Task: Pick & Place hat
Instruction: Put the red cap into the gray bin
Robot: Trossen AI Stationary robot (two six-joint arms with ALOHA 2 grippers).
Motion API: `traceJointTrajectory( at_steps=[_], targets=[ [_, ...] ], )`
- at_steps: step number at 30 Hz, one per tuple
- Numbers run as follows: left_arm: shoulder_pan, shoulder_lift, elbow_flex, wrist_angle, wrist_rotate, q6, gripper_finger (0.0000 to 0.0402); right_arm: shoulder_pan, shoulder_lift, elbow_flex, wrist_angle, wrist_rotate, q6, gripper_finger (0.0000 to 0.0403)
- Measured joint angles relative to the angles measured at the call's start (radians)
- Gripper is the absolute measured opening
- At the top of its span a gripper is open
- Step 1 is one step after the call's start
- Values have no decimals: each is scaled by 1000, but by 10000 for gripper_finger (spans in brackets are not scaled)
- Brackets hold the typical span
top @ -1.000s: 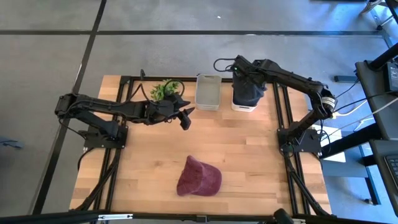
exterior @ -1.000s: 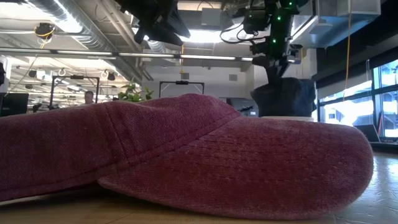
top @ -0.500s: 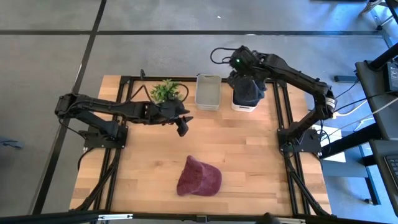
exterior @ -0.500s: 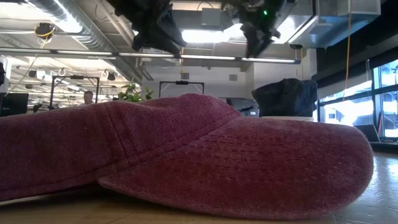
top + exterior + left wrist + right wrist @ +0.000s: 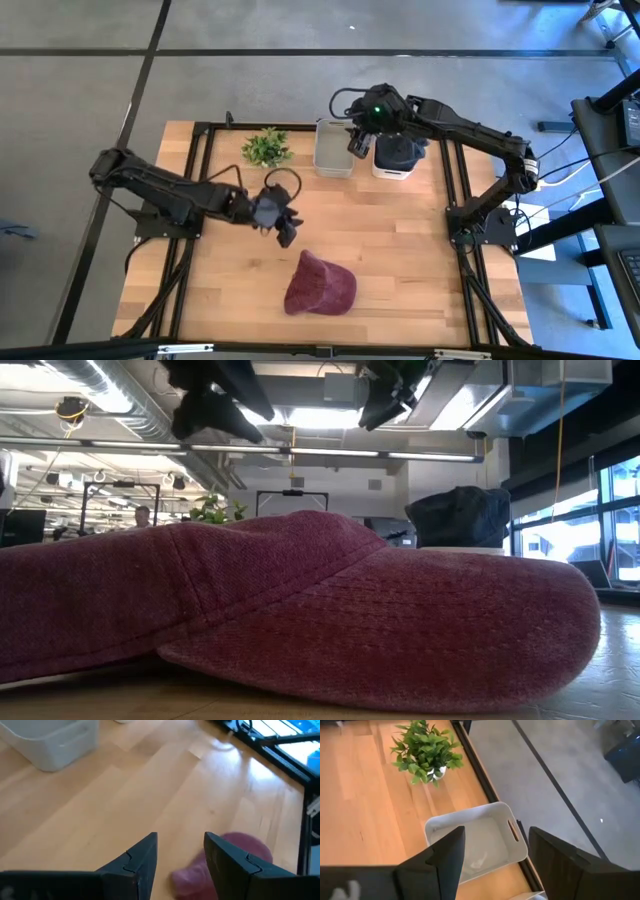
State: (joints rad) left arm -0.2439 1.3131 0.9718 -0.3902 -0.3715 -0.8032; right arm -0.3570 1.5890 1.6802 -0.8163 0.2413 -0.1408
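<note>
A maroon cap (image 5: 320, 285) lies flat on the table near its near edge; it fills the low view (image 5: 300, 610) and shows past my left fingers (image 5: 227, 862). My left gripper (image 5: 283, 232) (image 5: 180, 847) is open and hovers above the wood, just left of and beyond the cap. A dark hat (image 5: 398, 148) (image 5: 460, 515) sits on a white base at the far edge. My right gripper (image 5: 357, 140) (image 5: 495, 842) is open, up in the air over the white bin (image 5: 334, 148), left of the dark hat.
The white bin (image 5: 475, 840) stands at the far edge. A potted green plant (image 5: 265, 147) (image 5: 422, 752) stands to its left. Black frame rails run along both table sides. Bare wood lies between the cap and the far-edge objects.
My right gripper has risen off the dark hat and swung toward the table's left, over the white bin; the dark hat stays on its base. My left gripper has moved from beside the plant toward the near edge, closer to the maroon cap.
</note>
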Motion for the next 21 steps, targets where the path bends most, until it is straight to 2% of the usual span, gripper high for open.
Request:
traceJointTrajectory(
  at_steps=[4,10,21],
  targets=[
    [-90,28,0,-3,-51,-39,156,7,0,0,-12,0,7,220],
    [-193,97,0,6,-56,-169,156,41,0,0,-14,0,98,220],
    [-339,285,2,36,-73,-424,156,182,-1,0,-61,1,230,220]
  ],
)
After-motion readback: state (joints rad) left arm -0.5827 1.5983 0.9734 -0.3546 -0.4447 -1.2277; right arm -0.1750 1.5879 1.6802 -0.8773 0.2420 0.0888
